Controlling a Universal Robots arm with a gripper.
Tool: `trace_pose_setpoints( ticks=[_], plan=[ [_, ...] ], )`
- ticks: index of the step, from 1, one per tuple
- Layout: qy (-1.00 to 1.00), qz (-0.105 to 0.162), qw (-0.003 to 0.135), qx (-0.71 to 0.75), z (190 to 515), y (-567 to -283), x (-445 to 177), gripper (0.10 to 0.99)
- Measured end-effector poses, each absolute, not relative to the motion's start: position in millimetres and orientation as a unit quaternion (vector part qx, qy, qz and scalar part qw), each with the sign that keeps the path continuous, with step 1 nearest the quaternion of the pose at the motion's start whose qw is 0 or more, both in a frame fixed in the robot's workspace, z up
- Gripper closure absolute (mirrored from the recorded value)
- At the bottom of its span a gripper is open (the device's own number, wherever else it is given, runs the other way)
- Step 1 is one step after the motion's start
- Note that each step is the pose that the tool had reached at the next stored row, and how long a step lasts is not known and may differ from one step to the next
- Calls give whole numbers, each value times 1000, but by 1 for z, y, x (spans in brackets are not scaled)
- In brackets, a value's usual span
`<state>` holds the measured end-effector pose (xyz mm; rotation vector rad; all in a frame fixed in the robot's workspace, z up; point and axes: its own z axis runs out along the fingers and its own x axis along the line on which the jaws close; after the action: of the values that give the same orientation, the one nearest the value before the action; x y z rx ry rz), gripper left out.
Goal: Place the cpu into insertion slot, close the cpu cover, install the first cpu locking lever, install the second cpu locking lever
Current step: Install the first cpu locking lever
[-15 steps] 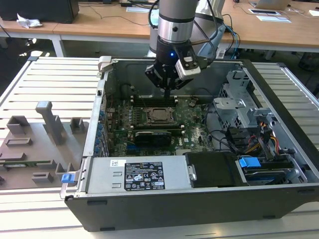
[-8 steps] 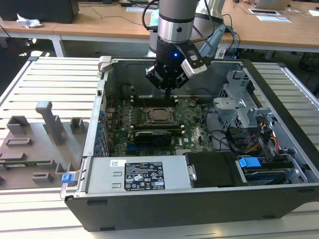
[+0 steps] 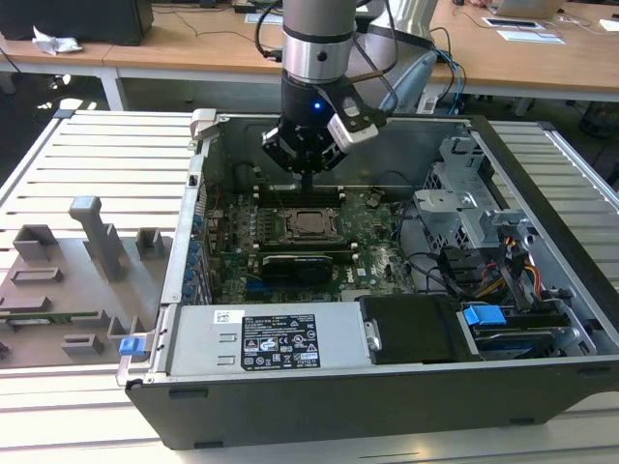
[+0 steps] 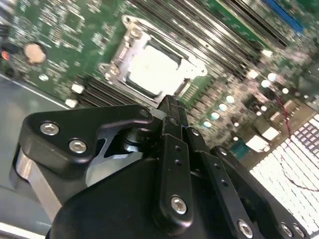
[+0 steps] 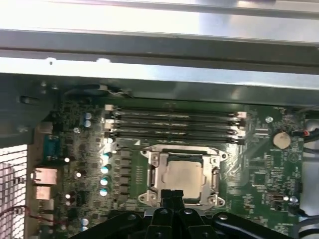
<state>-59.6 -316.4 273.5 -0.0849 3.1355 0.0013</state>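
I have the open computer case (image 3: 542, 319) lying on the slatted table (image 3: 106, 164), its green motherboard (image 3: 232, 253) facing up. My arm (image 3: 317, 43) reaches down into the case from the far side, and the gripper (image 3: 307, 177) hangs just above the memory slots (image 5: 172, 125), right beside the socket. In both wrist views its black fingers (image 4: 172, 117) are pressed together with nothing between them. The insertion slot (image 5: 182, 175) sits near the middle of the board, just beside the memory slots. The cpu cover (image 5: 155, 177) lies flat on it, its silvery frame ringing the window. Through that window I see the cpu (image 5: 183, 174) seated in the slot, metal top up, pale in the glare
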Motion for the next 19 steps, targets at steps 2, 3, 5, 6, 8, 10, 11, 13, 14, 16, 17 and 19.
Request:
trace_pose_setpoints(
  ticks=[2, 3, 5, 6, 8, 10, 11, 13, 14, 16, 17, 19],
  plan=[
    [1000, 0, 3, -27, 272, -316, -77, 980],
    [1000, 0, 3, -27, 269, -315, -90, 980],
    [1000, 0, 3, -27, 268, -313, -99, 980],
    [1000, 0, 3, -27, 267, -312, -101, 980],
    [1000, 0, 3, -27, 266, -309, -105, 980],
    [1000, 0, 3, -27, 266, -305, -109, 980],
    [1000, 0, 3, -27, 265, -304, -111, 980],
    [1000, 0, 3, -27, 264, -297, -113, 980],
    [1000, 0, 3, -27, 264, -292, -113, 980],
    [1000, 1, 3, -27, 263, -286, -113, 980],
    [1000, 1, 3, -27, 263, -285, -113, 980],
    [1000, 1, 3, -27, 263, -284, -111, 980]
  ],
)
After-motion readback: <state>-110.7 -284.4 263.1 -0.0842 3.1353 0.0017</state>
